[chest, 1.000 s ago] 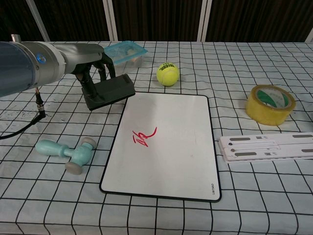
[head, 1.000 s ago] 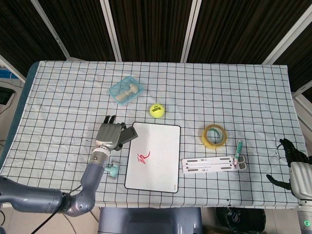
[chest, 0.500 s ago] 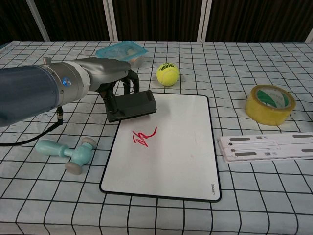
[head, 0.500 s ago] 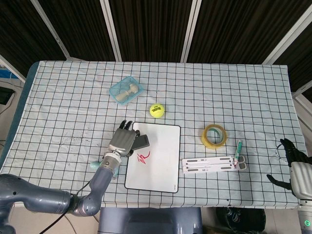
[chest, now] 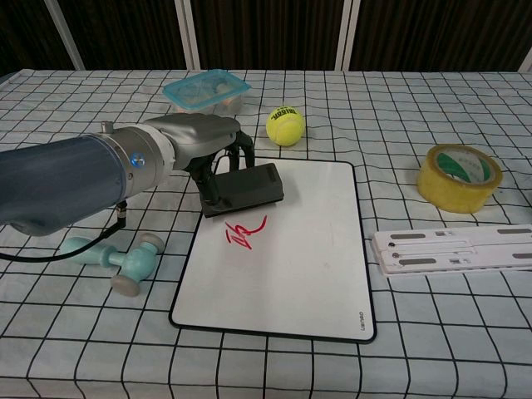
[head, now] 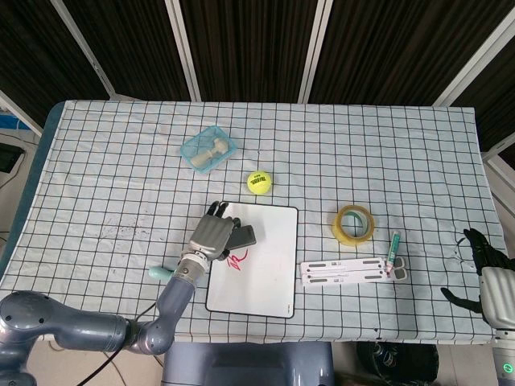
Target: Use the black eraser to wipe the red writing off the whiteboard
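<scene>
My left hand (head: 212, 236) (chest: 212, 150) grips the black eraser (head: 241, 237) (chest: 244, 189) from above, over the upper left part of the whiteboard (head: 264, 269) (chest: 303, 249). The red writing (head: 237, 258) (chest: 244, 232) lies just below the eraser, still whole. I cannot tell whether the eraser touches the board. My right hand (head: 486, 265) rests at the table's right front edge in the head view, fingers spread, holding nothing.
A tennis ball (chest: 285, 125) and a blue lidded box (chest: 204, 90) sit behind the board. A teal toy hammer lies to its left. A yellow tape roll (chest: 459, 177), a white strip (chest: 455, 248) and a marker (head: 393, 248) lie to the right.
My left hand has carried the eraser to the right, from beside the board's upper left corner onto the board, closer to the red writing. The right hand has not moved.
</scene>
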Controlling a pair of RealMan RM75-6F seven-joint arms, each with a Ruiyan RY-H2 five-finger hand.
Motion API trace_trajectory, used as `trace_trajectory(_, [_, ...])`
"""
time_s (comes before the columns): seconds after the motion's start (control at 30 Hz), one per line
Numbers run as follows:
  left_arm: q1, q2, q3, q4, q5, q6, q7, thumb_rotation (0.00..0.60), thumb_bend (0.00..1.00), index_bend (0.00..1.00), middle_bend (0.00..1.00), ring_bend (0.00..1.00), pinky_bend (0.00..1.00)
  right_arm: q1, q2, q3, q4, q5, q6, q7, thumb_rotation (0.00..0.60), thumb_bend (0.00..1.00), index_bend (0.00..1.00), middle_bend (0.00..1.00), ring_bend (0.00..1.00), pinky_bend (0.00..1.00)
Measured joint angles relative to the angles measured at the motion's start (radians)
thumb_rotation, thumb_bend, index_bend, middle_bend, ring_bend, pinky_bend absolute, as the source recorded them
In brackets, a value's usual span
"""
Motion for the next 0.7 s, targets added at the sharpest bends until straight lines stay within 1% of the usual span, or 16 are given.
trace_trajectory(0.2, [0.003,-0.023,0.004,0.032,0.026,-0.017,-0.013,0.600,0.42,0.33,0.43,0.00,0.02,0.000,0.001,0.001,-0.001,0.001,0.000,0.001,0.600,0.08,0.06,0.09,0.19,0.21])
trace_trajectory(0.43, [0.000,-0.040,0.014,0.046,0.020,-0.014,0.022,0.600,0.42,0.33,0.43,0.00,0.02,0.000,0.002,0.001,-0.001,0.002,-0.001,0.003,0.600,0.08,0.06,0.09,0.19,0.21])
trace_trajectory(0.57, [0.003,-0.046,0.020,0.044,0.011,-0.016,0.032,0.600,0.42,0.33,0.43,0.00,0.02,-0.001,0.002,0.001,-0.002,0.002,-0.001,0.004,0.600,0.08,0.06,0.09,0.19,0.21])
trace_trajectory(0.7, [0.006,-0.047,0.027,0.033,0.029,-0.013,0.039,0.600,0.42,0.33,0.43,0.00,0.02,-0.001,0.002,0.000,0.000,0.001,0.000,0.004,0.600,0.08,0.06,0.09,0.19,0.21])
